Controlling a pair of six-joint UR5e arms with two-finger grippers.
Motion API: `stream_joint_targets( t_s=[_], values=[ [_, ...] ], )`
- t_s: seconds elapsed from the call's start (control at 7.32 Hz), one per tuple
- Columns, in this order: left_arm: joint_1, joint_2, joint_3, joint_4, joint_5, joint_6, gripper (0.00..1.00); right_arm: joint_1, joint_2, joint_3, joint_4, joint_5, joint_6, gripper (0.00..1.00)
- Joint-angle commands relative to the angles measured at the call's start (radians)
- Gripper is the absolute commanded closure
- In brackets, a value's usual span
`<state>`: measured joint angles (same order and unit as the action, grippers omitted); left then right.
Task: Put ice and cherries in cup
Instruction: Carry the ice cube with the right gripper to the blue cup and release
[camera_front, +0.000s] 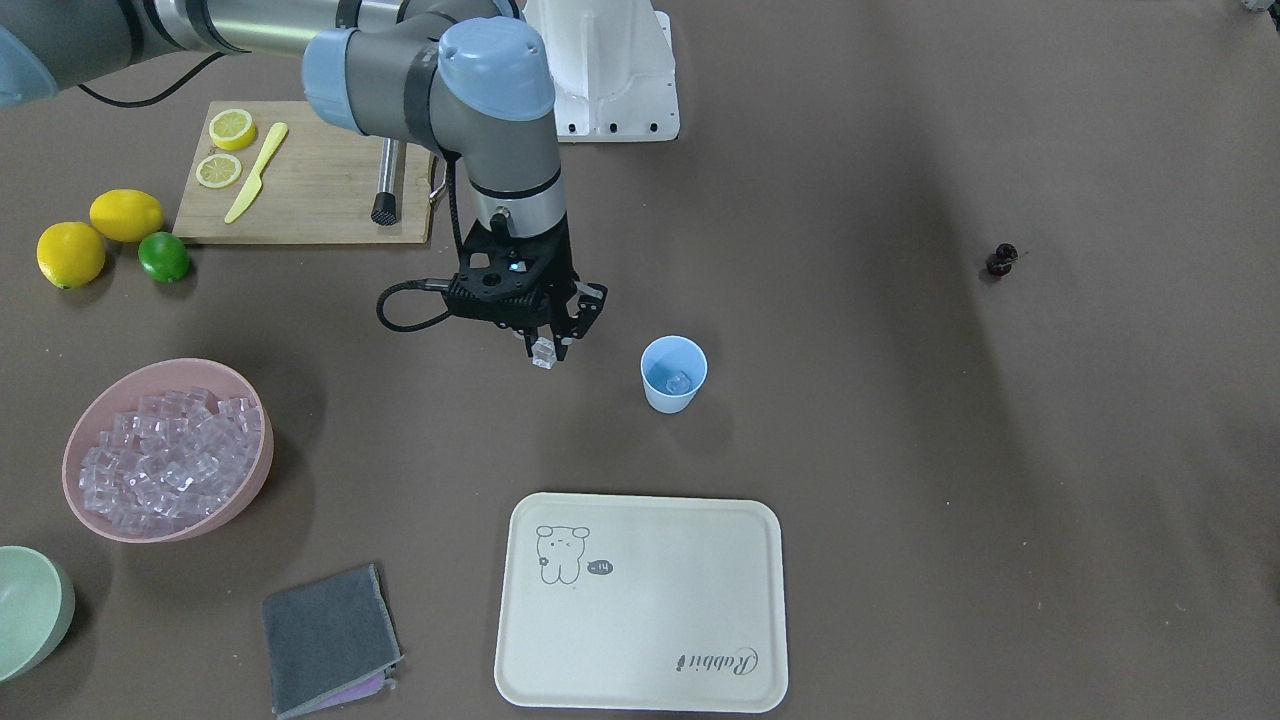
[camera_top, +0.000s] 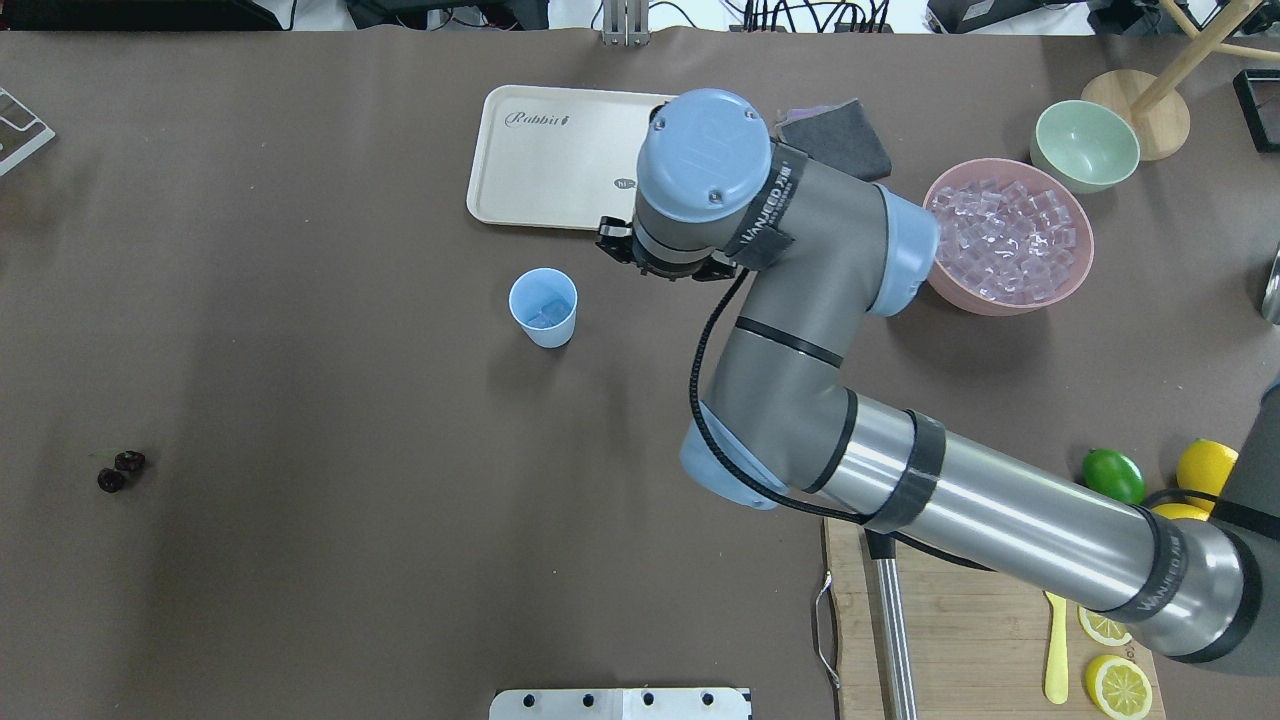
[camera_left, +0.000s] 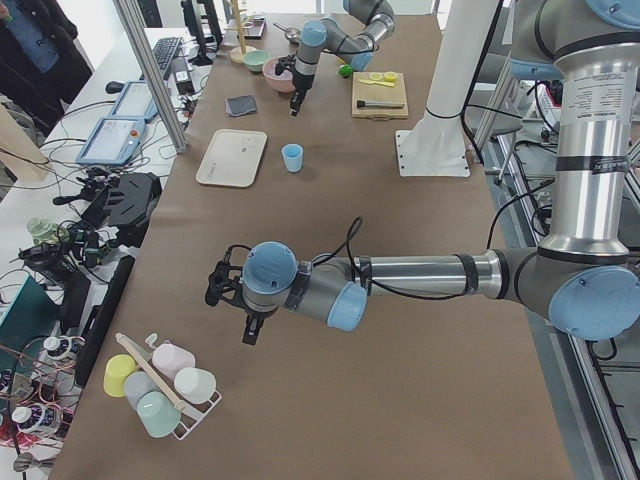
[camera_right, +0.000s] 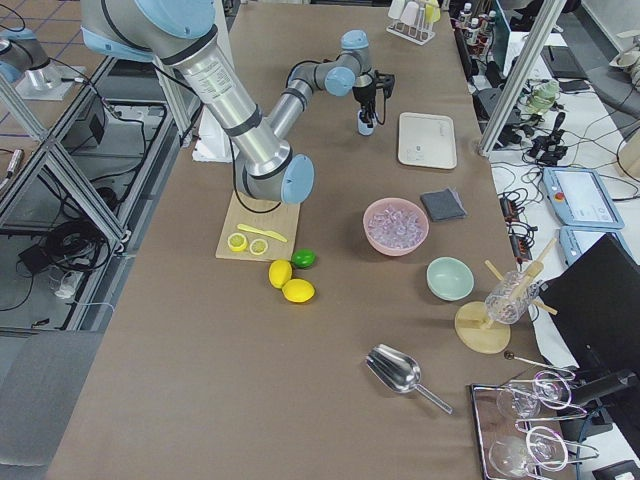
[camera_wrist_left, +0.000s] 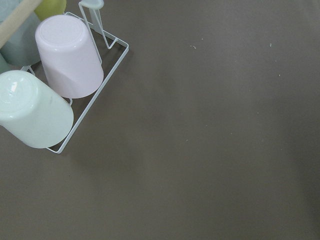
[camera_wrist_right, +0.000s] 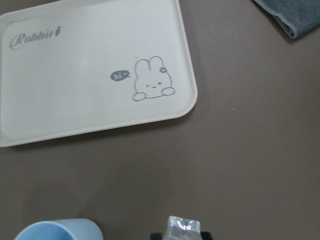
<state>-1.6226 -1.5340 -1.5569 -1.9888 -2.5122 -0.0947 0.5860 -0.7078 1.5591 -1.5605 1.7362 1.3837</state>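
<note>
Ice cube (camera_wrist_right: 183, 226): clenched in right fingers (camera_front: 547, 343), raised near cup (camera_front: 673, 373), which holds a second cube (camera_front: 679, 381). Cherries (camera_front: 1001, 259): on desk (camera_front: 900, 450), close together. Left fingers (camera_left: 250, 328): open. Step, as I judge: ice delivery. Next: centre over rim, then release.

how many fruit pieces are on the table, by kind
whole lemons: 2
lime: 1
lemon slices: 2
cherries: 2
total: 7
</note>
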Motion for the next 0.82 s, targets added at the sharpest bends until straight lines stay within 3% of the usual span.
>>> stream_joint_targets(
  t_s=[0.0, 0.14, 0.41, 0.55, 0.68],
  values=[
    [-0.002, 0.031, -0.003, -0.044, -0.003, 0.0, 0.02, -0.056, 0.083, -0.17, 0.245, -0.016, -0.046, 0.76],
    [-0.003, 0.034, -0.008, -0.044, -0.003, 0.0, 0.02, -0.084, 0.114, -0.221, 0.284, -0.062, -0.045, 0.75],
    [-0.025, 0.047, -0.011, -0.042, -0.014, 0.0, 0.02, -0.104, 0.13, -0.237, 0.289, -0.089, -0.048, 0.73],
    [-0.025, 0.049, -0.008, -0.042, -0.013, 0.0, 0.02, -0.104, 0.134, -0.237, 0.287, -0.092, -0.048, 0.55],
    [-0.026, 0.051, -0.011, -0.042, -0.014, 0.0, 0.02, -0.098, 0.123, -0.238, 0.284, -0.093, -0.073, 0.54]
  ],
)
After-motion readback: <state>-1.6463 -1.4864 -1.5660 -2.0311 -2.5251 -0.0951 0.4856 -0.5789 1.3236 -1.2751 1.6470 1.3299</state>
